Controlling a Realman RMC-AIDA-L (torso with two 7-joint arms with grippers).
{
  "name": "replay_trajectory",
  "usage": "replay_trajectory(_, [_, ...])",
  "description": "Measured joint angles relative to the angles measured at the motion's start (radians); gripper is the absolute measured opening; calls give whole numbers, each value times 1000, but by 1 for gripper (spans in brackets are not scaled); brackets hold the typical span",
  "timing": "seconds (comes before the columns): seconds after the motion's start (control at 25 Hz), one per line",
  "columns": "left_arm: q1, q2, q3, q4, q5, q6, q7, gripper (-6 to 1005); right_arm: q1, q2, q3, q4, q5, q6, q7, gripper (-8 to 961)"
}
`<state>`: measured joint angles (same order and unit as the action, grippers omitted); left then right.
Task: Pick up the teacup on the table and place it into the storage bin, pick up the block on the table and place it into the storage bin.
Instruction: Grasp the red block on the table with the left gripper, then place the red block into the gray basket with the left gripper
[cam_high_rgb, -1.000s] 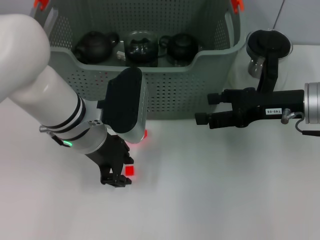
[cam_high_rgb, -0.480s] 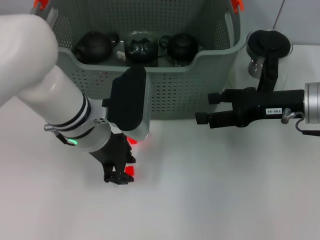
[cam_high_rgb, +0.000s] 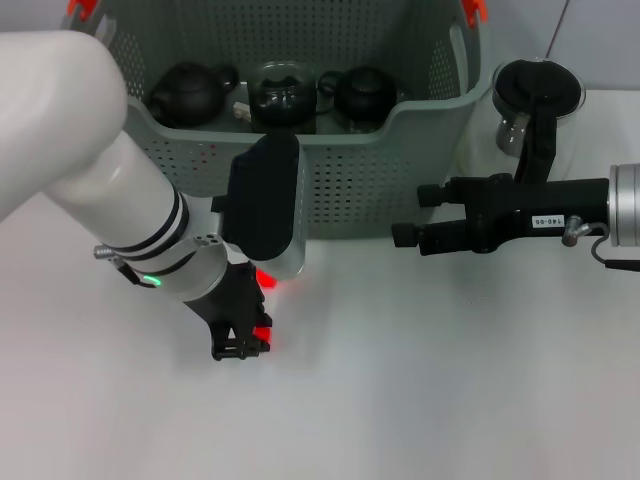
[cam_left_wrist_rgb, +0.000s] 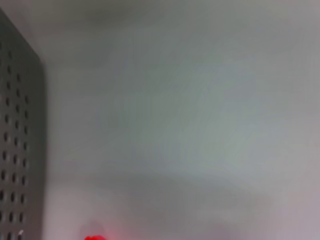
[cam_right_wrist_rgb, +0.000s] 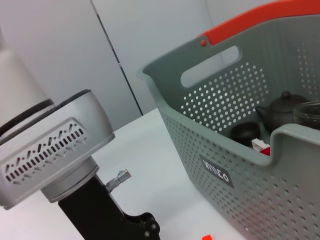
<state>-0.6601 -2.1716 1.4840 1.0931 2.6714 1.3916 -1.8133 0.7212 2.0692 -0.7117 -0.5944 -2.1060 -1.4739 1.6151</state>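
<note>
The left gripper (cam_high_rgb: 243, 345) is low on the table (cam_high_rgb: 420, 380), just in front of the storage bin (cam_high_rgb: 350, 180), and its black fingers stand around the small red block (cam_high_rgb: 262, 333). The block is touching the table and partly hidden by the fingers, so I cannot tell if they already press on it or are only spread beside it. I judge that the arm is low and tilted like this because the block is small and flat, so the fingers must reach almost to the surface to catch it.

The right gripper (cam_high_rgb: 408, 226) hangs above the table on the right side, well apart from the block, with its 2 fingers spread and nothing between them. It seems only to wait, out of the way of the left arm.

In the bin there are 2 dark teapots (cam_high_rgb: 188, 92) and 1 glass teapot (cam_high_rgb: 283, 92) between them. The right wrist view shows also a small dark teacup (cam_right_wrist_rgb: 245, 134) at the bottom of the bin, so I judge that the teacup part is done and the block is still left. A glass pitcher (cam_high_rgb: 535, 100) with a black handle stands just beside the bin.

The table is white, smooth and a little shiny; red light reflects on it near the block. Behind is a plain pale wall (cam_right_wrist_rgb: 150, 45).
</note>
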Motion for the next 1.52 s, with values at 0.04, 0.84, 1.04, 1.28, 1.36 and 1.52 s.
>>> replay_trajectory(0.04, [-4, 0, 1, -4, 3, 0, -4, 349, 0, 0, 0, 0, 0, 0, 0, 924])
replay_trajectory(0.84, [-34, 5, -446, 262, -235, 293, -50, 188, -1, -12, -12, -1, 7, -19, -13, 924])
replay_trajectory(1.04, [-96, 39, -659, 286, -353, 262, -108, 193, -2, -13, -35, -1, 5, -59, -36, 924])
replay_trajectory(1.28, [-174, 115, -698, 127, -369, 58, -183, 200, -17, -15, -93, -1, 4, -96, -70, 924])
replay_trajectory(1.36, [-193, 132, -698, 61, -366, 11, -195, 202, -22, -15, -101, -1, 2, -100, -76, 924])
replay_trajectory(1.52, [-206, 141, -698, -10, -366, -52, -206, 206, -26, -18, -111, -1, -7, -102, -85, 924])
